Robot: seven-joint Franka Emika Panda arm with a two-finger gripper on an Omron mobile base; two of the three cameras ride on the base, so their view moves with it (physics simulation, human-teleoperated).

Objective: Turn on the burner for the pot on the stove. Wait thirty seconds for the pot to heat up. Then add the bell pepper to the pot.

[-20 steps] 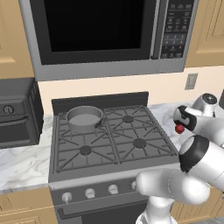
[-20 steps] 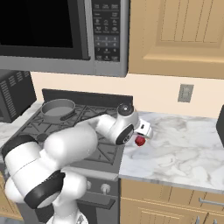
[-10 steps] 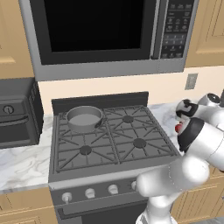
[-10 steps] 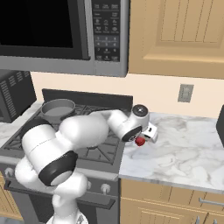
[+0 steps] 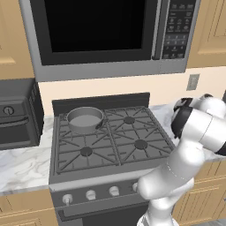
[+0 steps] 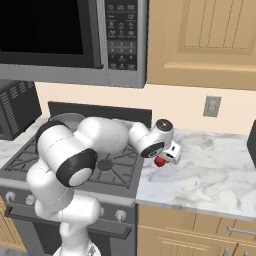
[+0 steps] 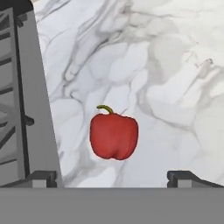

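Grey pot [image 5: 84, 119] is seen on stove [image 5: 110, 145] back-left burner. Red bell pepper [image 7: 113, 136] lies on marble counter [image 7: 166, 78] just right of stove. Gripper [image 7: 113, 178], jaws wide, nothing held, has been swung closer above pepper; pickup judged next.

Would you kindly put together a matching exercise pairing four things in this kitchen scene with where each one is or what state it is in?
Things:
1. pot
2. bell pepper
3. gripper
4. microwave

Places or states:
A. mounted on the wall above the stove
B. lying on the marble counter right of the stove
C. on the back left burner
D. open, poised over the pepper, not touching it

Pairs: 1-C, 2-B, 3-D, 4-A
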